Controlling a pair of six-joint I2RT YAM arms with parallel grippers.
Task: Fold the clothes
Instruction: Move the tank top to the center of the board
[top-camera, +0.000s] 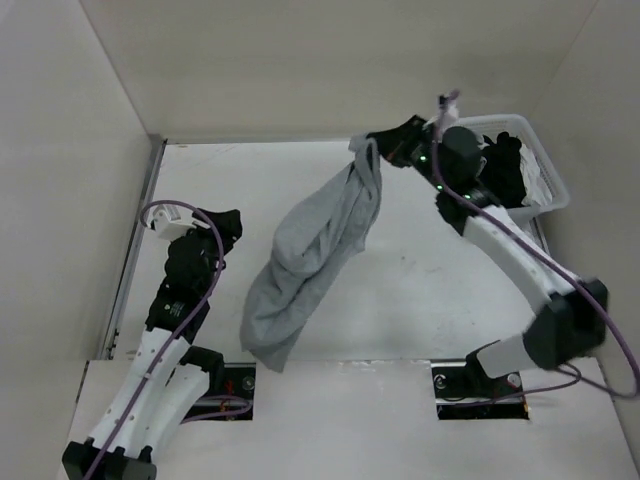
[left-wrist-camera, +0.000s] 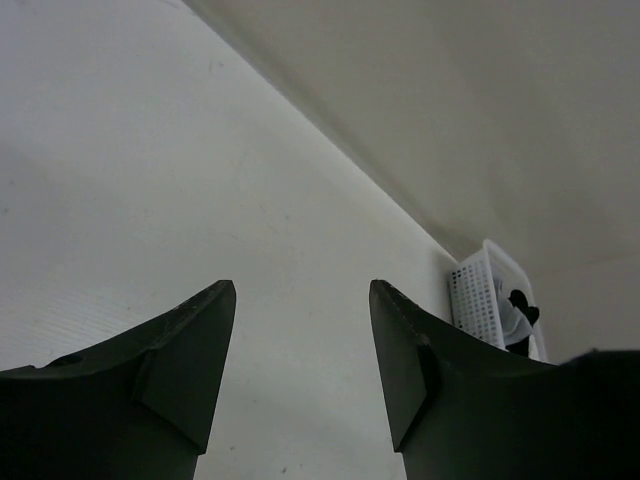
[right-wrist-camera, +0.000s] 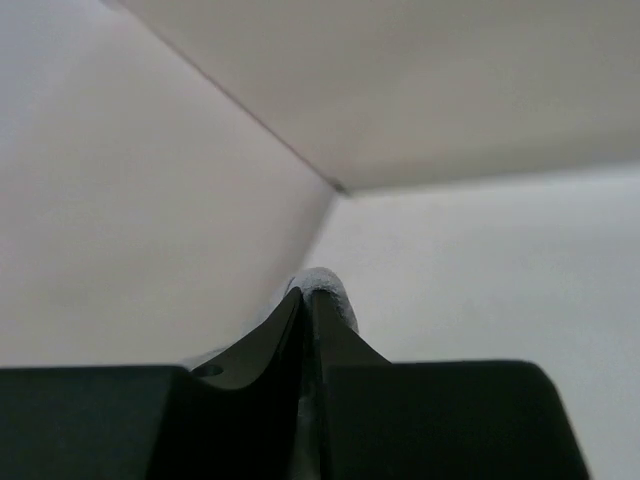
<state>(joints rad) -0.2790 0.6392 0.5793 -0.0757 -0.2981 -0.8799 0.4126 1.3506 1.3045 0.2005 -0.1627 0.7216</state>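
The right jaws clamp the grey clothes (top-camera: 320, 240), which hang below them. The left jaws stand open over the surface (left-wrist-camera: 150, 150).

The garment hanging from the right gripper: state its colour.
Plain light grey garment, no pattern; top external view shows it best.

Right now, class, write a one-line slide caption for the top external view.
Right fingers pinch the grey garment by one end, letting it hang; left fingers sit open; white basket at far right.
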